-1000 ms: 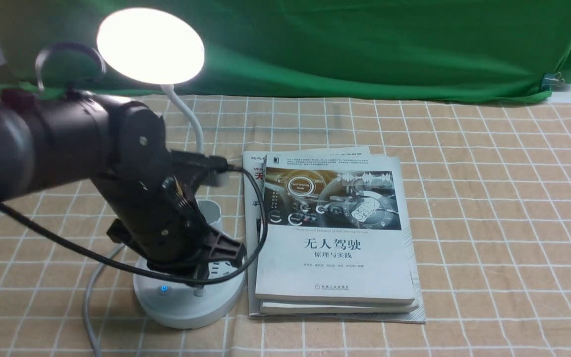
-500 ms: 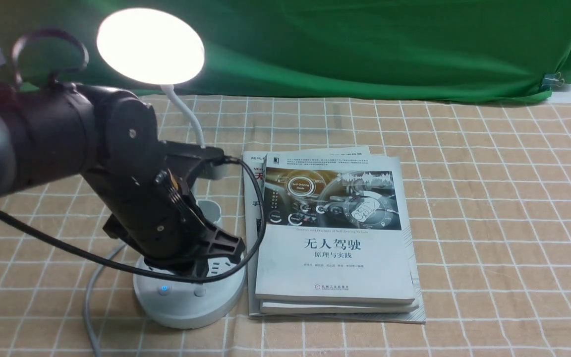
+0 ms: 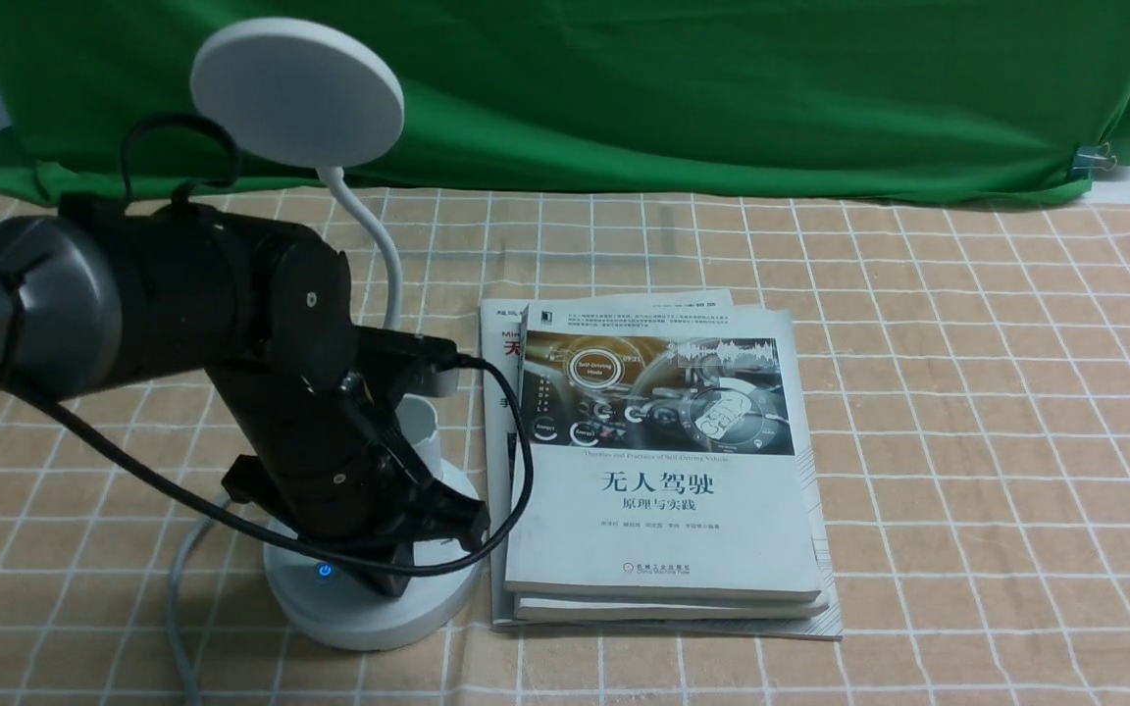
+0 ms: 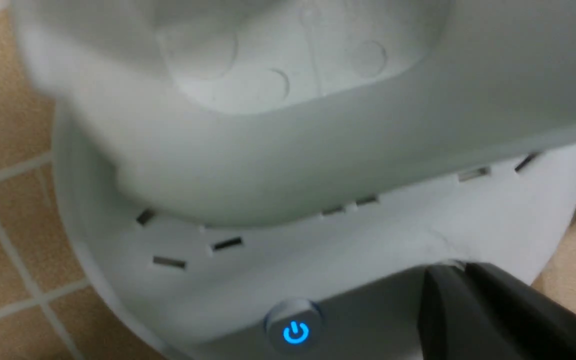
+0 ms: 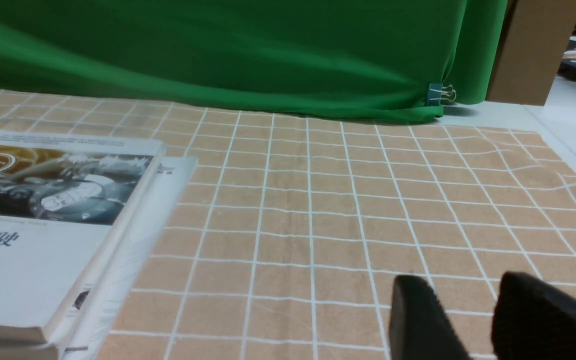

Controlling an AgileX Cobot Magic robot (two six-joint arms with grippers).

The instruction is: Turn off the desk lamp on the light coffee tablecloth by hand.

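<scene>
The white desk lamp stands on the light coffee tablecloth (image 3: 967, 392) at the left. Its disc head (image 3: 297, 91) is dark. My left gripper (image 3: 398, 580) is shut, and its joined tips press down on the round base (image 3: 359, 616) just right of the glowing blue power button (image 3: 325, 570). In the left wrist view the tips (image 4: 450, 270) touch the base (image 4: 393, 235) beside that button (image 4: 295, 331), below the cup-shaped holder (image 4: 293, 125). The button under the tips is hidden. My right gripper (image 5: 468, 305) is open and empty, low over the cloth (image 5: 293, 210).
A stack of books (image 3: 663, 471) lies right against the lamp base, also in the right wrist view (image 5: 43, 225). The lamp's grey cord (image 3: 178, 588) runs off the front left. A green backdrop (image 3: 722, 88) hangs along the far edge, held by a binder clip (image 3: 1095, 157).
The lamp head was lit in both earlier frames and is dark now. My left arm has dropped lower, bringing the shut gripper tips down onto the base.
</scene>
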